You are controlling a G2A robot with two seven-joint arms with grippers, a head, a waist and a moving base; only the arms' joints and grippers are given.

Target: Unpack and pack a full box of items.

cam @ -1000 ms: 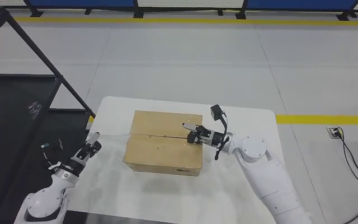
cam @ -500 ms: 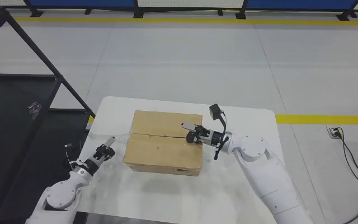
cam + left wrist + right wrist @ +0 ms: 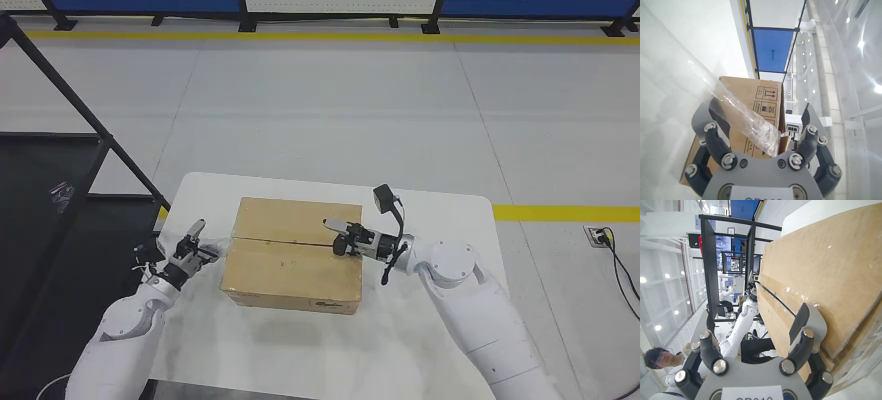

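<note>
The shut cardboard box (image 3: pixel 290 255) sits mid-frame on the tabletop (image 3: pixel 440 330), stiff and likely heavy. The left end effector (image 3: pixel 193 241) and right end effector (image 3: pixel 338 238) are by it, both open. Its flap edge looks best to grab.

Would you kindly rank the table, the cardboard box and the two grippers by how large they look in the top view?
1. table
2. cardboard box
3. left gripper and right gripper: both small and about alike, so I would not rank one over the other.
</note>
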